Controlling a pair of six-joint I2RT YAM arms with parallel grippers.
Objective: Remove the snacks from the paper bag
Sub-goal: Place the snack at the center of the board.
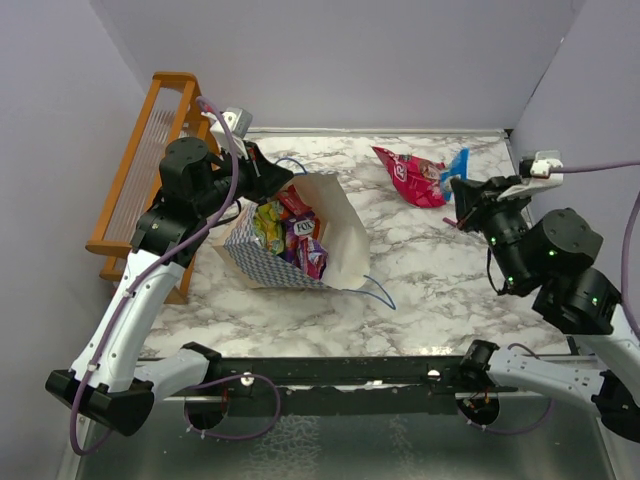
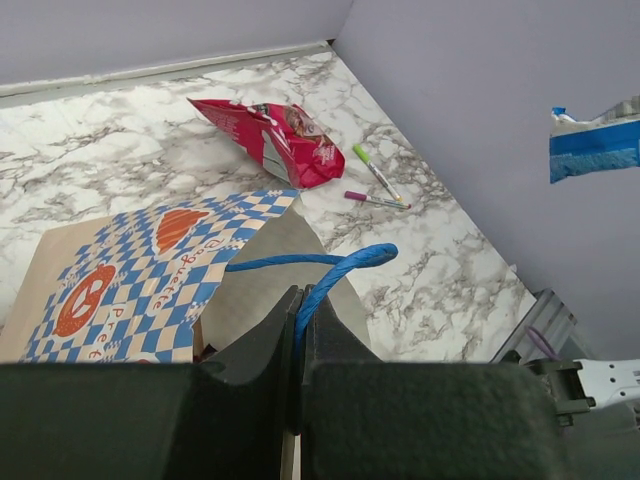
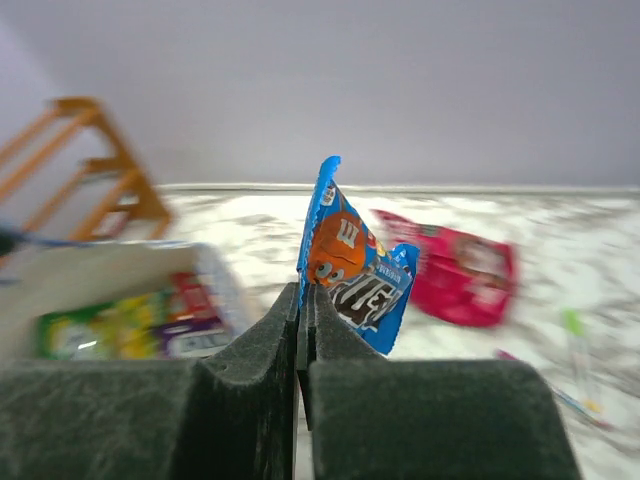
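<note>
- We find the paper bag (image 1: 345, 240) standing upright at about nine o'clock on the marble table (image 1: 450, 290). Its mouth gapes upward, and the snacks (image 1: 288, 232) left inside show green-yellow, orange and purple.
- The left gripper (image 2: 303, 300) has its jaws together, pinching the blue cord handle (image 2: 330, 262) at the bag's eleven-o'clock corner, just beside the wooden rack (image 1: 140, 190).
- The right gripper (image 3: 305, 295) has its jaws pressed onto the lower edge of the blue packet (image 3: 355, 270). It holds the packet in the air at about two o'clock, well apart from the bag.
- The pink-red packet (image 1: 410, 177) lies flat on the table at one o'clock. In the left wrist view a green pen (image 2: 378, 172) and a purple pen (image 2: 372, 199) lie near it.
- We judge the foil packets to be light, crinkly and slick, and soft enough to crush. A crimped end seam looks like the surest place to pinch one.
- We judge the bag to be thin paper that folds and slides easily, so pinning it by the cord makes sense.
- On the blue packet we read an "m" on an orange figure. The larger letters below are partly hidden by the fingers.
- The bag's checkered band carries orange script that seems to read "Baguette", and letters starting "Pre". The packets inside are too small to read.
</note>
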